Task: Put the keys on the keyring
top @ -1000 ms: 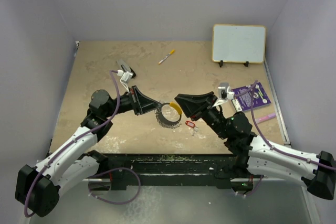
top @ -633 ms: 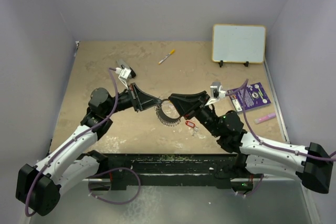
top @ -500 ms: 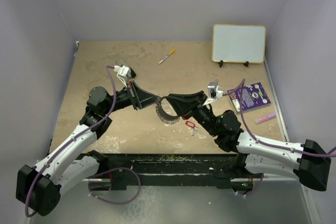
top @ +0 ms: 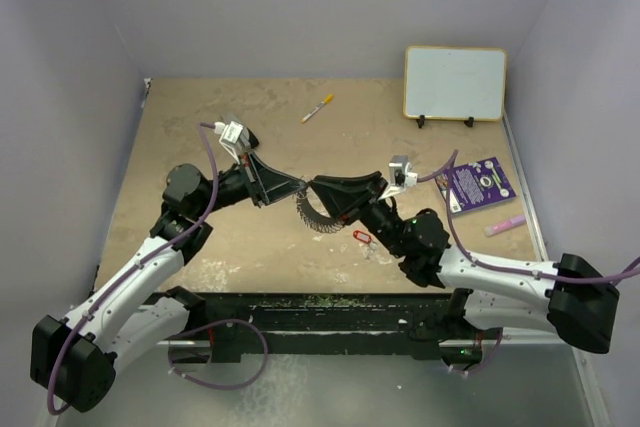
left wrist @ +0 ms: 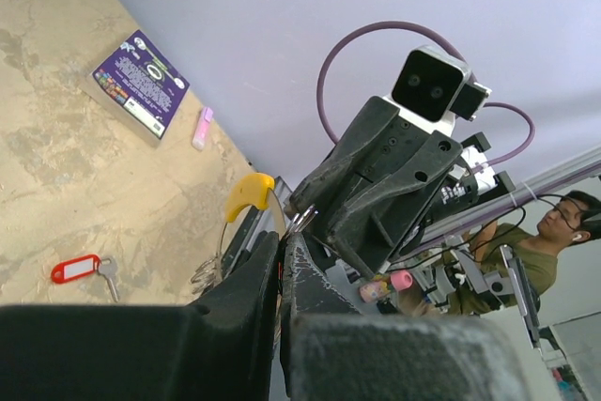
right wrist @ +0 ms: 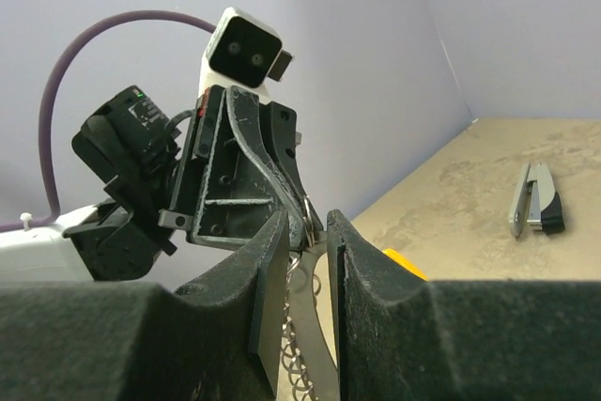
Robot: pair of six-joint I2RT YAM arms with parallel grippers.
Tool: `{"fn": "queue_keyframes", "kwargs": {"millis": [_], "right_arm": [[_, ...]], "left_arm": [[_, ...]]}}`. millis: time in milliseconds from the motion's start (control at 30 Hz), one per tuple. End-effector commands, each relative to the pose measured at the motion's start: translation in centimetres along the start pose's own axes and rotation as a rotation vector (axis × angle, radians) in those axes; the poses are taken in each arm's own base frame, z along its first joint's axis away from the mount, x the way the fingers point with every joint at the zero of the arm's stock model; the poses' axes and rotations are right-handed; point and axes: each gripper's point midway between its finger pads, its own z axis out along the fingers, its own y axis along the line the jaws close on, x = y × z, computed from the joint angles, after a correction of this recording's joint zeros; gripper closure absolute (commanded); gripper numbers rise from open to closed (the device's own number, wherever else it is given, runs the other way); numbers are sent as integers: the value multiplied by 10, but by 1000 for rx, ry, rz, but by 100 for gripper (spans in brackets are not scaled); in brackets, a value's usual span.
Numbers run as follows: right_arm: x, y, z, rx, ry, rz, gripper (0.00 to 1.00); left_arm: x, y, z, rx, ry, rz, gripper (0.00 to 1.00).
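Where the two arms meet over the middle of the table [top: 190, 117], the keyring [top: 315, 217] hangs from the left gripper's fingertips, its silver pieces dangling below. Its yellow arc shows only in the wrist views, close by the right arm's fingers. The left gripper [top: 298, 187] has its fingers pressed tight together on the ring's wire. The right gripper [top: 320, 188] sits nose to nose with it, jaws narrow with a strip of the ring between them. It does not yet pinch the ring, though the contact is hard to make out. The keys [top: 362, 238], with their red tag, lie flat on the table near the ring, on its near right side beside the right arm's wrist, and neither gripper touches them.
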Motion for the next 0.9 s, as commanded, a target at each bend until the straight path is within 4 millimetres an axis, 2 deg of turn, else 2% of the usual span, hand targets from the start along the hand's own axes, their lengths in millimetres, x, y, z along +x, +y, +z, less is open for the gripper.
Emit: {"fn": "queue_keyframes", "kwargs": {"millis": [0, 400, 600, 767, 867], "right_arm": [[-30, 23, 11, -78, -119, 42, 72], [-25, 24, 20, -106, -159, 82, 76], [-24, 23, 22, -108, -174, 91, 85], [-24, 23, 23, -115, -185, 96, 100], [-24, 24, 23, -120, -190, 95, 100]], "left_arm": [[-22, -30, -1, 67, -64, 54, 96], [-22, -30, -2, 63, -71, 40, 96], [-23, -30, -2, 62, -75, 30, 96], [-24, -31, -3, 59, -79, 20, 96], [-23, -31, -3, 60, -79, 19, 96]]}}
